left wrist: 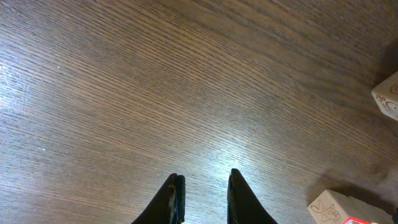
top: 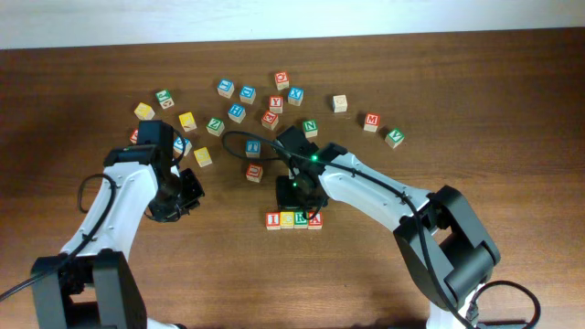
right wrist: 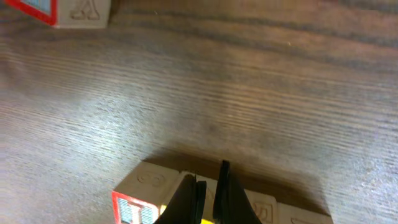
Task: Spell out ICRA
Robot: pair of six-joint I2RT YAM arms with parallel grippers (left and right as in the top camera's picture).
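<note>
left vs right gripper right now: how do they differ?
Jaws: the left gripper shows a narrow gap with nothing in it; the right gripper is shut.
Place: the left gripper hangs over bare table; the right gripper is down at the ICRA row, and whether it touches the row is unclear.
Shared: neither holds a cube.

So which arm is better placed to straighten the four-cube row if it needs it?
Right: the right gripper, shut, sits directly over the letter-cube row; the left gripper hangs over bare table off to the side.
</note>
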